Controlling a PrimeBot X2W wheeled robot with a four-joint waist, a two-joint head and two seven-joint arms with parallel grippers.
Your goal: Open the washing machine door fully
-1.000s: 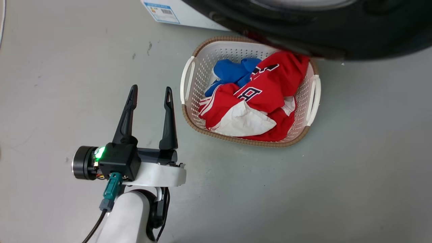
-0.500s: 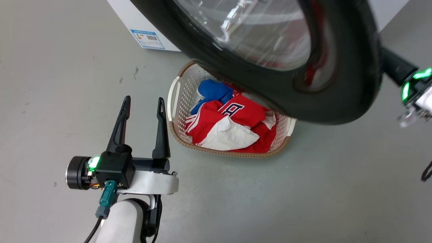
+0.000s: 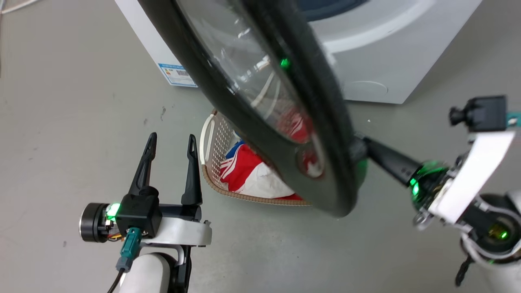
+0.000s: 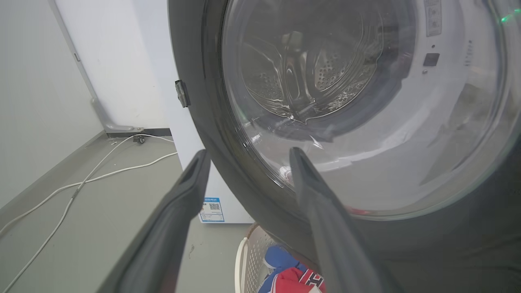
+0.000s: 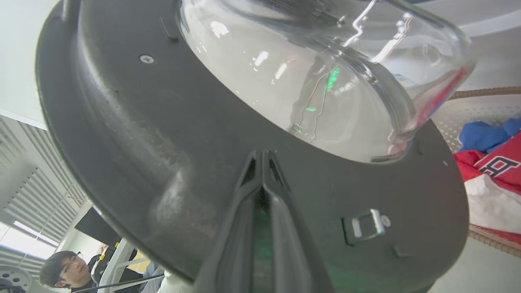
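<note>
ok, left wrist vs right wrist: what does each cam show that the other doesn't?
Left wrist: the washing machine door from its outer face, the steel drum through the glass, white cables on the floor, and the open left end effector.
Right wrist: the door's inner face with the bulging glass bowl, a metal latch clip, a person at lower left, and the shut right end effector, tips at the rim.
Both: the door and the laundry basket of clothes.

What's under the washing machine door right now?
A laundry basket holding red, white and blue clothes sits below the washing machine door; the door hides much of it.
</note>
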